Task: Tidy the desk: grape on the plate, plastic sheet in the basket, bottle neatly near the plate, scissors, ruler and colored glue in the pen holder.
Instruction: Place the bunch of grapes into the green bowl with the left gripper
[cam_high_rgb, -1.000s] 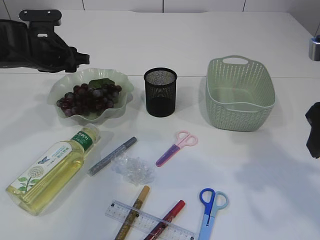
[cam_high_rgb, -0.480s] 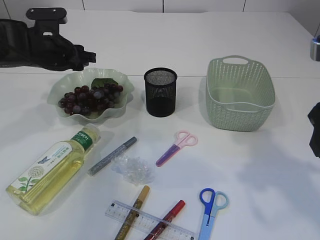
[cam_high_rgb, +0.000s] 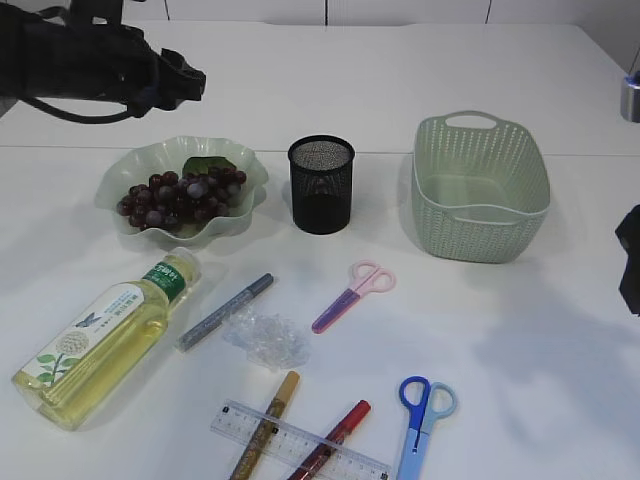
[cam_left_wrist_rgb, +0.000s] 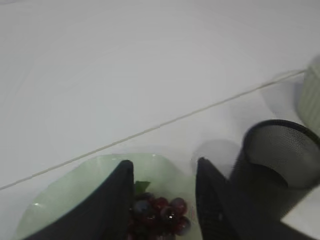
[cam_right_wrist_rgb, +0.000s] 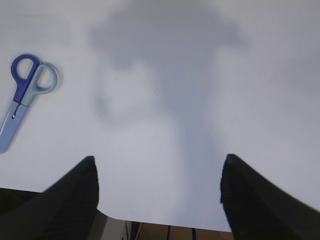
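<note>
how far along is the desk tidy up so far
Done: the grapes already sit on the plate. In hand: nothing; the left gripper is empty above the plate, the right gripper open over bare table. Left: bottle lies on its side, plastic sheet outside the empty basket, scissors, ruler and glue pens outside the pen holder.

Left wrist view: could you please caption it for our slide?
Open left gripper above the grapes on the green plate, mesh pen holder alongside.
</note>
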